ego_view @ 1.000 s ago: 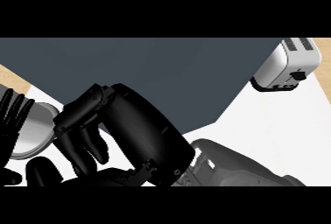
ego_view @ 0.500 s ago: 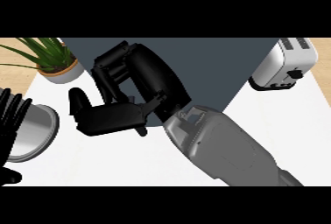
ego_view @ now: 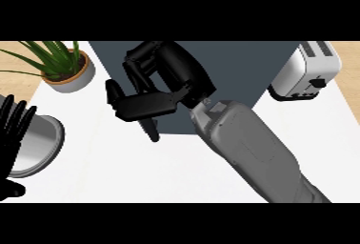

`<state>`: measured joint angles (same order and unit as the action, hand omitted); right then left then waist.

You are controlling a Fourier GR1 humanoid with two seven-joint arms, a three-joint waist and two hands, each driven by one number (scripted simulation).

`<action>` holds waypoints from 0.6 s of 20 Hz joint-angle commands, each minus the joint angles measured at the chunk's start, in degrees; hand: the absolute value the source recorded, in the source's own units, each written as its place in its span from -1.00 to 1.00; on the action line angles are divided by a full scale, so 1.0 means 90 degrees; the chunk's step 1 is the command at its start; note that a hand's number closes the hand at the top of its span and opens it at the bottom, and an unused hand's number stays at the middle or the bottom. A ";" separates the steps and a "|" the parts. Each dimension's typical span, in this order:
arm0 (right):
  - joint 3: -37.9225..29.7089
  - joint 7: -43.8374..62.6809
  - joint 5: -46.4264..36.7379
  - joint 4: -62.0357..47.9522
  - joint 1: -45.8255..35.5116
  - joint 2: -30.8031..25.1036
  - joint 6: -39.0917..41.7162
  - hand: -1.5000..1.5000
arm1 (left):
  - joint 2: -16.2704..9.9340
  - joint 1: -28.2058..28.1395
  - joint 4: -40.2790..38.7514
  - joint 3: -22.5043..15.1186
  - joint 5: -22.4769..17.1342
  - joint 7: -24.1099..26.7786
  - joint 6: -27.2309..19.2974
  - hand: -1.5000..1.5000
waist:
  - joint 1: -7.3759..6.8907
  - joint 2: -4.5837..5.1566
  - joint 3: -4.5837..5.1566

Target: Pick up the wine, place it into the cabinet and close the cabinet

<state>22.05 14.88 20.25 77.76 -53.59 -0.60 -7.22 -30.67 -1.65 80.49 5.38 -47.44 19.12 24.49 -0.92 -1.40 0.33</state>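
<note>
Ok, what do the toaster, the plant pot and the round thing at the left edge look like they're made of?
The toaster looks like brushed or polished metal: silvery body with soft highlights, black lever. The plant pot seems glazed ceramic or plastic: pale matte wall under a tan rim. The round thing looks like a steel bowl or pan, grey with a shaded gradient; the left hand partly covers it.

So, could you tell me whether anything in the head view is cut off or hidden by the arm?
Head view: the right robot hand and forearm cover the dark cabinet's middle; the left robot hand, bowl and toaster are cropped at the edges; no wine shows.
</note>
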 commanded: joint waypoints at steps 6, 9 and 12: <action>-0.0785 -0.0392 -0.0090 -0.1119 -0.0122 -0.0693 0.0484 1.00 | -0.0100 0.0345 -0.0208 0.0155 -0.0003 -0.0182 -0.0066 -1.00 | 0.0055 0.0215 -0.0034; -0.0805 -0.0802 -0.0176 -0.1432 0.0002 -0.0761 0.0639 1.00 | -0.0201 0.0326 -0.0147 0.0192 -0.0037 -0.0209 0.0022 -1.00 | -0.0016 0.0248 -0.0037; -0.0965 -0.0666 -0.0122 -0.1502 -0.0289 -0.0650 0.0517 1.00 | -0.0074 0.0238 0.0007 0.0052 -0.0079 -0.0238 0.0099 -1.00 | -0.0069 0.0223 -0.0033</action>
<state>20.66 8.21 19.63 73.29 -53.87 -2.39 0.16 -30.36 -0.32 80.18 5.14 -47.73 17.76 25.18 -1.78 -2.31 0.83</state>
